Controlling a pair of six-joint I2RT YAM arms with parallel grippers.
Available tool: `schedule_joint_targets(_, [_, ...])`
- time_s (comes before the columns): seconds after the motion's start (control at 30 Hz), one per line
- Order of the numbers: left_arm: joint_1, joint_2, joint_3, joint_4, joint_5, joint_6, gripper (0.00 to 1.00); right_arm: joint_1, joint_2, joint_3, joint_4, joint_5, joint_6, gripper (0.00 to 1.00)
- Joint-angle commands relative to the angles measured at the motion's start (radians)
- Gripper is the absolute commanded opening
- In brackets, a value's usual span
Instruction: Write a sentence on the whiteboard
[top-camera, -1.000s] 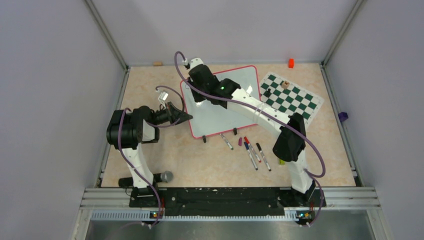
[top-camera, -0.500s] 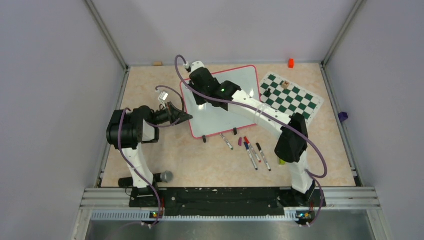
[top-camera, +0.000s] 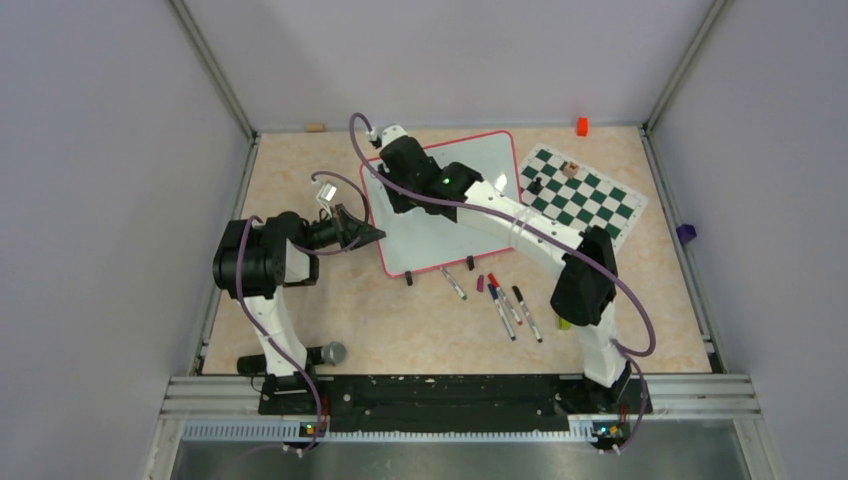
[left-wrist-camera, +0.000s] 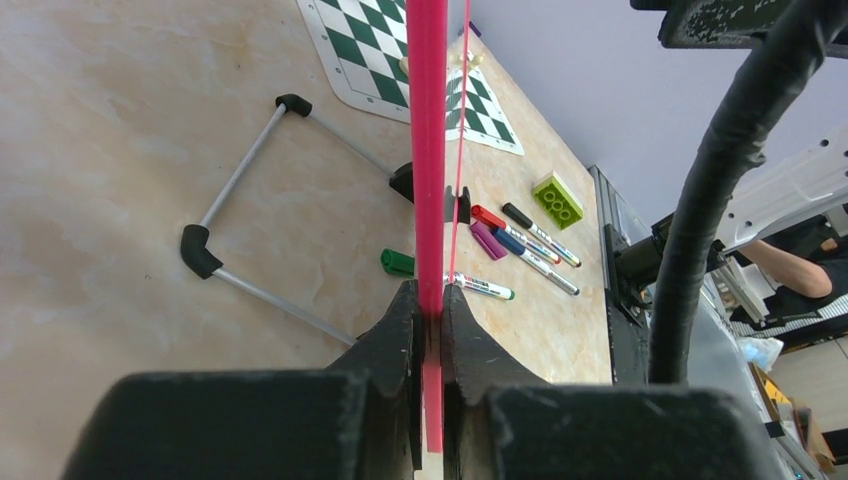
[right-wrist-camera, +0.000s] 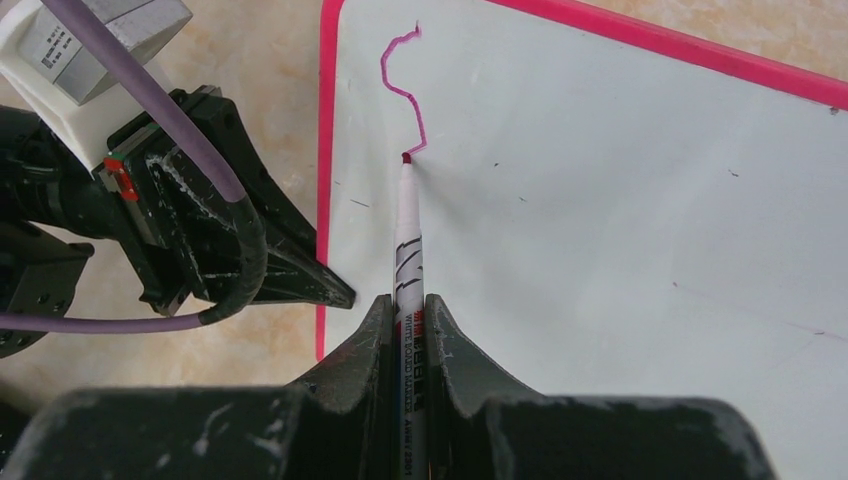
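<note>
The whiteboard (top-camera: 450, 225) lies tilted at the table's middle, white with a red-pink rim (right-wrist-camera: 325, 200). My left gripper (top-camera: 375, 235) is shut on its left rim; in the left wrist view (left-wrist-camera: 428, 310) the rim (left-wrist-camera: 426, 150) runs edge-on between the jaws. My right gripper (top-camera: 392, 190) is shut on a white marker (right-wrist-camera: 408, 240) whose tip touches the board. A single magenta squiggle (right-wrist-camera: 398, 85) near the board's corner is all of the sentence that shows.
Several loose markers (top-camera: 505, 303) and a purple cap lie by the board's near edge; they also show in the left wrist view (left-wrist-camera: 520, 240). A green chess mat (top-camera: 580, 195) sits at the right, an orange block (top-camera: 581, 125) at the back, a green brick (left-wrist-camera: 557, 198) near the right arm's base.
My right gripper has shifted slightly toward the near edge along the board's left part. The left arm and the board have not moved.
</note>
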Motion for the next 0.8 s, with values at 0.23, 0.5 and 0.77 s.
schedule_joint_targets(0.23, [-0.024,-0.024,0.02,0.121,0.062,0.04,0.0,-0.006,0.024,0.049,0.002,-0.053,-0.021,0.0])
schedule_joint_targets(0.5, [-0.026,-0.02,0.021,0.12,0.064,0.04,0.0,-0.005,0.02,0.065,0.024,-0.076,-0.027,0.0])
schedule_joint_targets(0.77, [-0.026,-0.017,0.023,0.12,0.065,0.039,0.0,-0.009,-0.088,-0.038,0.128,-0.08,-0.021,0.0])
